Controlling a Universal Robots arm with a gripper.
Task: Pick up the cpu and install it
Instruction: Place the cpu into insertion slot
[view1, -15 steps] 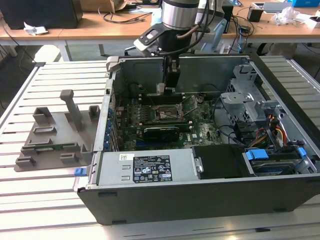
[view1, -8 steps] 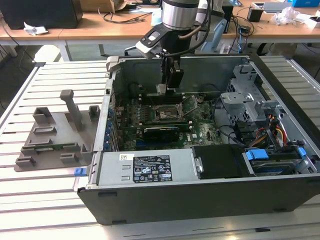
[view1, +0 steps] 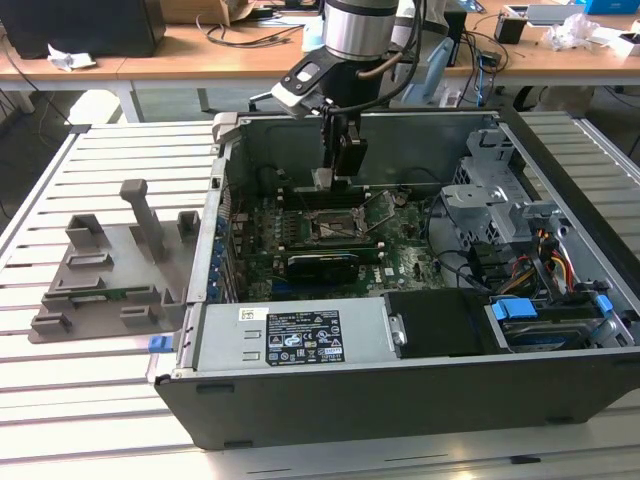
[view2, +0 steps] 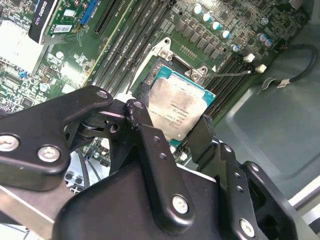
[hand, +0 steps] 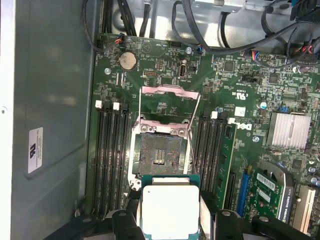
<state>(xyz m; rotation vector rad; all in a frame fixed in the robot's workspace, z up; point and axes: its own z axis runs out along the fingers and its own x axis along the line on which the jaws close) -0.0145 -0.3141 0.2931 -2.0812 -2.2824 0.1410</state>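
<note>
Your cpu (hand: 170, 210) is a flat square chip with a dull silver top and a thin green rim. The gripper's (view2: 170, 122) black fingers (view2: 150, 145) pinch it at opposite edges. You hold it above the open socket (hand: 161, 155) on the motherboard (hand: 240, 100), not seated. The arm (view1: 355, 30) reaches straight down into the open computer case (view1: 400, 390).

A black robot hand (view1: 338, 172) hangs inside the open dark grey metal computer case (view1: 400, 390), gripping a small flat silver cpu (view1: 322, 178) above the green motherboard's square socket (view1: 335, 226). A grey plastic tray (view1: 105, 265) lies on the slatted white worktop (view1: 100, 400), just beside the case.
</note>
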